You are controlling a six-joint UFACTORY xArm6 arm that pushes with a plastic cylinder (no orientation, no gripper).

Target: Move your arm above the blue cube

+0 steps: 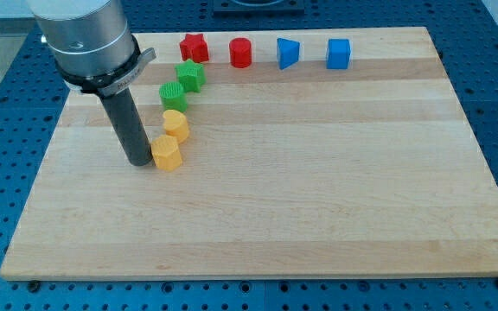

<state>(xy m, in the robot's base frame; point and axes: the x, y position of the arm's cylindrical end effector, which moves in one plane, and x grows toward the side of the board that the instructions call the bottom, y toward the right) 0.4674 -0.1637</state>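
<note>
The blue cube [338,53] sits near the view's top, right of centre, on the wooden board [318,190]. My tip [137,161] rests on the board at the view's left, far left of and below the blue cube. It stands right beside the left side of a yellow hexagonal block [167,154]. The rod hangs from the grey arm at the view's top left.
Along the top stand a red star [194,47], a red cylinder [241,53] and a blue triangular block [288,53]. A green star [190,76], a green cylinder [173,95] and a yellow block [175,124] run down toward my tip.
</note>
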